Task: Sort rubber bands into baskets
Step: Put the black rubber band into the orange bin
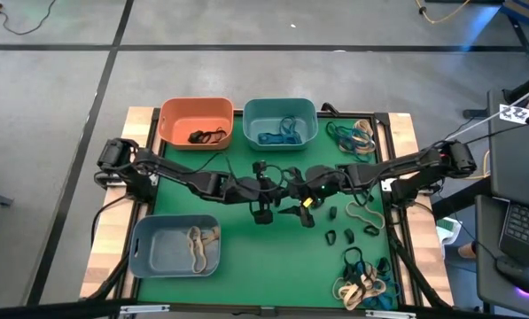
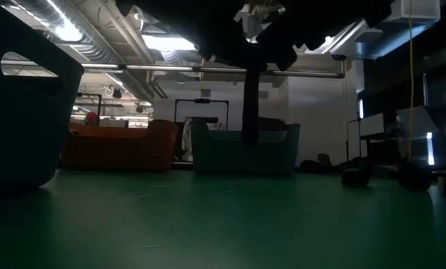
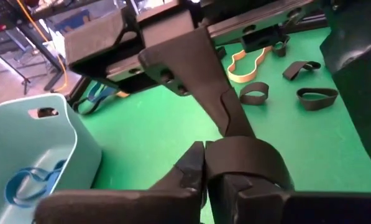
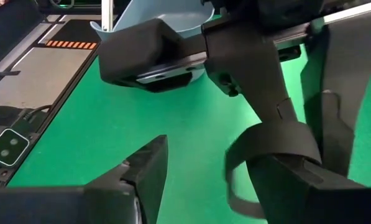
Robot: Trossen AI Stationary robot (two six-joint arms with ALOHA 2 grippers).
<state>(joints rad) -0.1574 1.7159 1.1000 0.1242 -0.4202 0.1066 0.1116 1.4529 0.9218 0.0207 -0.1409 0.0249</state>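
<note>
Both arms meet above the middle of the green mat [image 1: 246, 248]. My left gripper [image 3: 205, 167] is shut on a black rubber band [image 3: 250, 154]. My right gripper [image 4: 216, 180] faces it, open, with the same band [image 4: 275, 142] round one of its fingers. The orange basket [image 1: 196, 122] holds black bands, the teal basket [image 1: 280, 121] blue ones, and the grey-blue basket [image 1: 174, 245] tan ones. The band is off the mat. My left gripper pinches the black band [image 3: 217, 149] between its two shut fingertips, and the band curves out over one fingertip. The band is clear of the mat. My right gripper does not pinch the band; the band is looped over the end of one finger [image 4: 284, 180], and its lower part [image 4: 235, 186] hangs slack.
Loose black bands [image 1: 348, 235] and a tan one [image 1: 361, 213] lie on the mat's right part. Mixed heaps of bands lie at the far right [image 1: 357, 135] and near right [image 1: 366, 283] corners. A laptop [image 1: 521, 230] stands beyond the right edge.
</note>
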